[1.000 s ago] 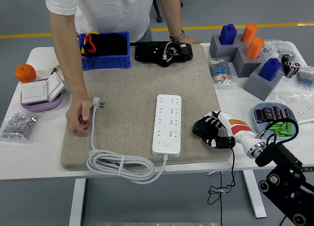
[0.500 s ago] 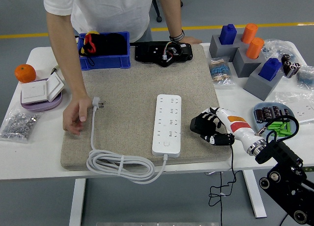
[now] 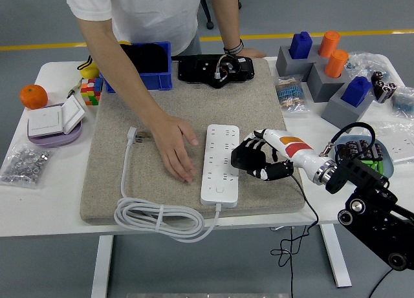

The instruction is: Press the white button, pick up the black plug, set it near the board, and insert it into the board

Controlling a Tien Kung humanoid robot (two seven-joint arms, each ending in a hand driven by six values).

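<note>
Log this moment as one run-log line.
right hand: nearly closed, at power strip right edge | person's hand: flat on mat, left of strip | plug: on mat, untouched

Readable text: none | I find no label, brand, number or sign legible on anything on my table

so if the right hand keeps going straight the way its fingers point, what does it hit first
Most likely the white power strip. The right hand points left across the mat, its fingertips close to the strip's right edge. Beyond the strip lies the person's hand. How high the fingers are above the strip is unclear from this view.
</note>
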